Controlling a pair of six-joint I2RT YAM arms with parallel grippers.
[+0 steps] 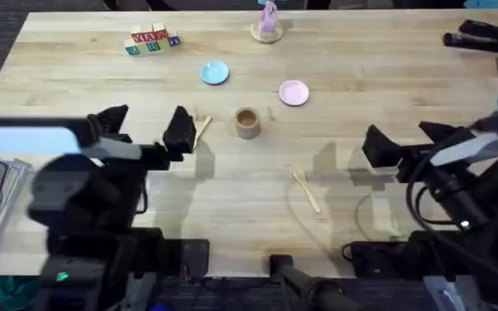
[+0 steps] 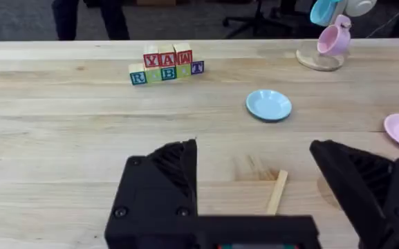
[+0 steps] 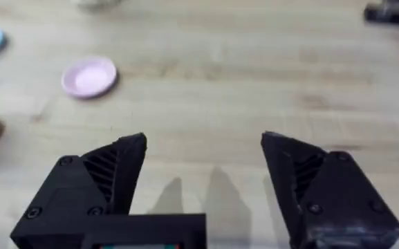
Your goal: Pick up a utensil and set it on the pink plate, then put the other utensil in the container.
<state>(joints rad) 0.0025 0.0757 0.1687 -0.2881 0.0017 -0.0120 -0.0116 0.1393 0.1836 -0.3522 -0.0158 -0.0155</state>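
— Where are the utensils?

— From the container [image 1: 247, 123], I see one wooden utensil [image 1: 202, 130] at nine o'clock, beside my left gripper [image 1: 145, 130], and a wooden spoon [image 1: 306, 189] at about four o'clock, flat on the counter [image 1: 231, 207]. The first looks like a flat stick, though I can't be sure.

— Grippers?

— Both spread apart, holding nothing; the right gripper [image 1: 401, 138] hovers over bare wood. The pink plate [image 1: 293, 92] sits at one o'clock.

An overhead camera looks down and forward across the wooden table [image 1: 335, 104]. Two wrist cameras sit low near the tabletop, facing the far edge. All three views share the pink plate [image 1: 293, 92].
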